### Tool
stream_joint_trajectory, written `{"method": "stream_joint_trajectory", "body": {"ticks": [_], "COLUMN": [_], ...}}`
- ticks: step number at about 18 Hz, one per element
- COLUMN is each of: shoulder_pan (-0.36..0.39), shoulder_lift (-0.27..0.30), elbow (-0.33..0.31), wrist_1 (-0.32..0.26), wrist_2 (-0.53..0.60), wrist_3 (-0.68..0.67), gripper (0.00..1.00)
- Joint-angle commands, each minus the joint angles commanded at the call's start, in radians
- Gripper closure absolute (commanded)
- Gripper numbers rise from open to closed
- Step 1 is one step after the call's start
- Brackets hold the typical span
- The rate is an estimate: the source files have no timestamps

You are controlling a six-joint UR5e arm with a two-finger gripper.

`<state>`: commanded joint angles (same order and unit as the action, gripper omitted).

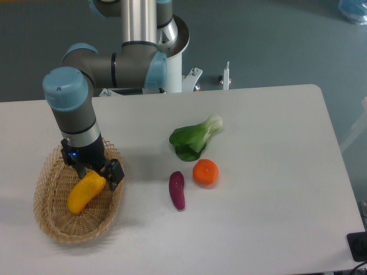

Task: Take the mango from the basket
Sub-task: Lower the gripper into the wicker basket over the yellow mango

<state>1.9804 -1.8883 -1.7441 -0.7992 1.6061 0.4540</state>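
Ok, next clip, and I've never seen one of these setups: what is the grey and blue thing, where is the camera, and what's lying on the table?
There is one picture, from a fixed camera looking down at a white table. The grey and blue thing is a jointed robot arm. Its tip carries a two-finger gripper, held above the wicker basket at the left. The fingers show over the upper end of the yellow mango, which lies in the basket; whether they have closed on it cannot be told. On the bare tabletop to the right lie a green bok choy, an orange and a small purple eggplant.
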Motion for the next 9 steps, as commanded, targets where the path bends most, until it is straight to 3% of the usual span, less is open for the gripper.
{"method": "stream_joint_trajectory", "body": {"ticks": [9], "shoulder_pan": [-0.002], "shoulder_lift": [0.026], "elbow": [-0.017], "wrist_1": [-0.002], "wrist_2": [0.009], "wrist_3": [-0.026], "gripper": [0.0]}}
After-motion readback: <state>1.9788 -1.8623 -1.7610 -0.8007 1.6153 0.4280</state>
